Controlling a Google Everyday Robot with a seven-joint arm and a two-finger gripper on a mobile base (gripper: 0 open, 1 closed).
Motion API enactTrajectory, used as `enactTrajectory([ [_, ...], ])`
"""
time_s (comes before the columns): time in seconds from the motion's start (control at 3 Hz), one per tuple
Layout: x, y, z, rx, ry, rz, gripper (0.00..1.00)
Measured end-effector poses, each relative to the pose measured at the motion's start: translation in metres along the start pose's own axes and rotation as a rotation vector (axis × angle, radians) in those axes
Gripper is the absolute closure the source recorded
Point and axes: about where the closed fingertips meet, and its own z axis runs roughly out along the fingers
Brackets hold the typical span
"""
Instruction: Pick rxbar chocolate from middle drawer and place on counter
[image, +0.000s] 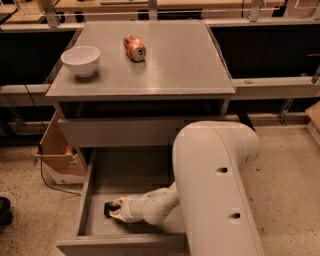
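The middle drawer (130, 175) is pulled out, with a bare grey floor. My gripper (114, 210) is down inside it near the front left. It is shut on the rxbar chocolate (107, 209), a small black bar of which only the left end shows past the gripper. My big white arm (215, 190) covers the drawer's right side. The grey counter (170, 65) is above.
A white bowl (80, 60) and a crushed orange soda can (134, 47) sit on the counter's left and back. A shallower closed drawer front (115, 131) is just above the open drawer. A cardboard box (57, 150) stands on the floor at the left.
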Motion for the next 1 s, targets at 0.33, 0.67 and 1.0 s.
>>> enactTrajectory([
  [0.33,-0.004,-0.013,-0.015,0.039,0.004,0.001,1.00],
  [0.67,-0.017,-0.039,-0.051,0.114,0.026,-0.027,1.00],
  [1.0,-0.031,-0.064,-0.096,0.193,0.070,-0.054,1.00],
])
